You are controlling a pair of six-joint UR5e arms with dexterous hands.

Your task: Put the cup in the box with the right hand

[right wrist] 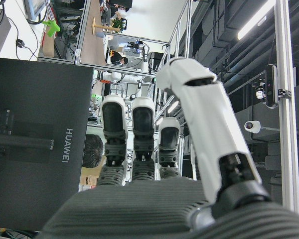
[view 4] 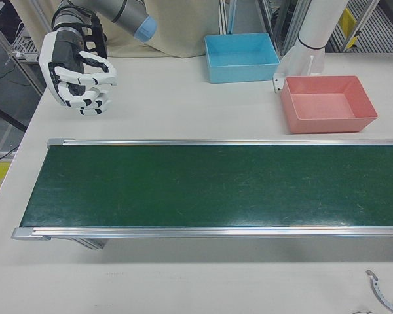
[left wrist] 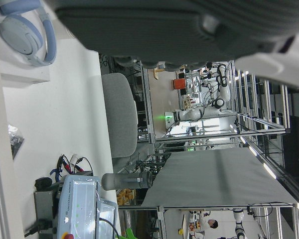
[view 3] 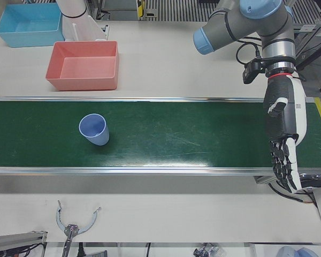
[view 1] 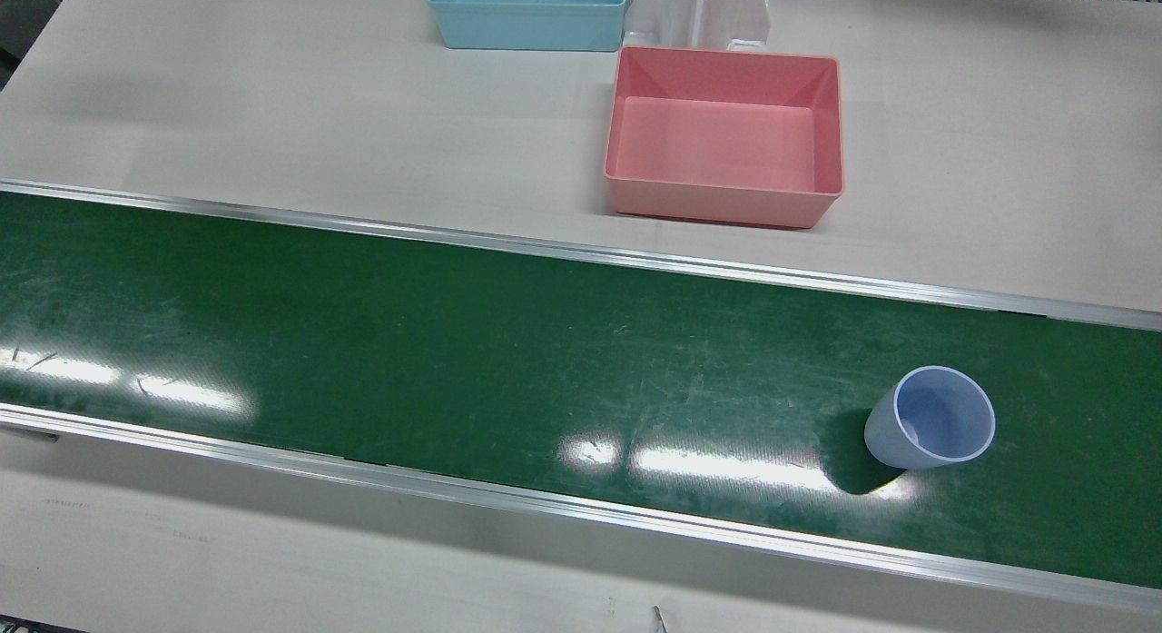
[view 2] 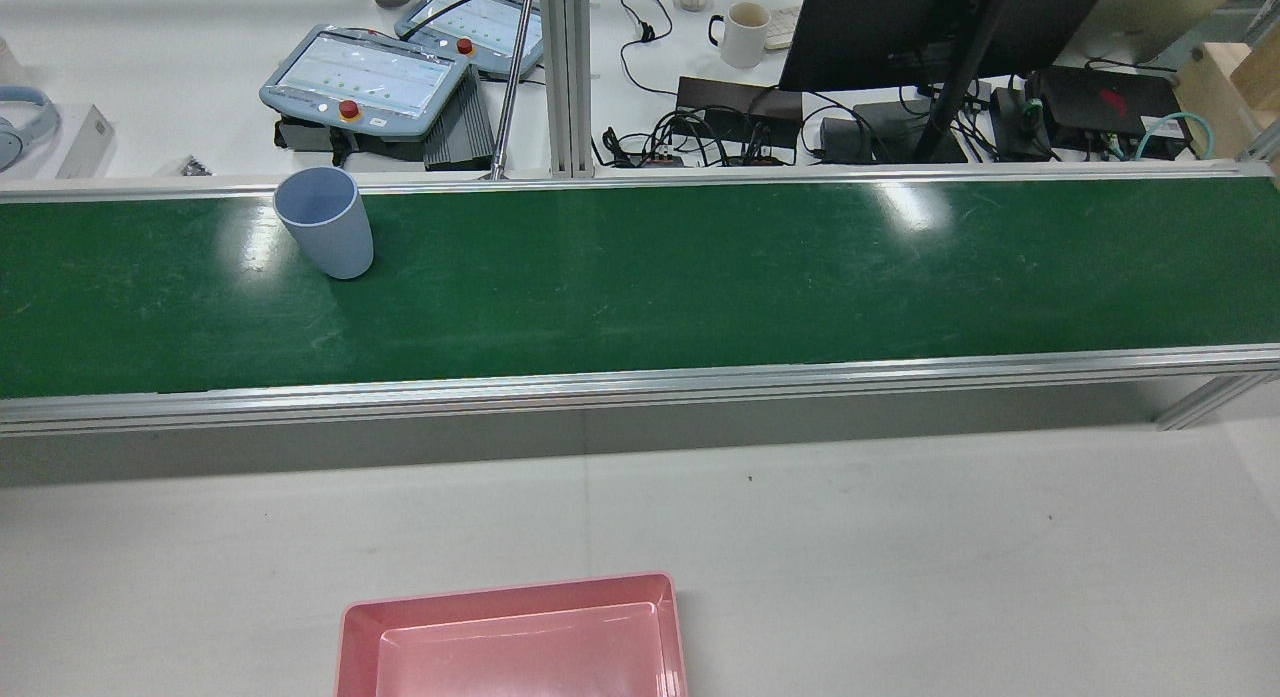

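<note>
A pale blue cup (view 1: 930, 418) (view 2: 325, 222) (view 3: 93, 129) stands upright on the green conveyor belt (view 1: 454, 361), on the half before my left arm. The empty pink box (view 1: 717, 202) (view 2: 505, 589) (view 3: 80, 84) (view 4: 331, 123) rests on the white table behind the belt. My right hand (view 4: 78, 72) hovers open over the table past the belt's other end, far from the cup, fingers (right wrist: 139, 134) loosely curled and holding nothing. My left hand (view 3: 282, 144) hangs open over the belt's end, fingers pointing down, empty.
A light blue box (view 1: 526, 35) (view 4: 241, 72) sits beside the pink one, next to a white pedestal (view 1: 694, 15). Beyond the belt are teach pendants (view 2: 365, 77), a monitor (view 2: 900, 27), cables and a mug (view 2: 745, 34). A metal tool (view 3: 69, 227) lies on the near table.
</note>
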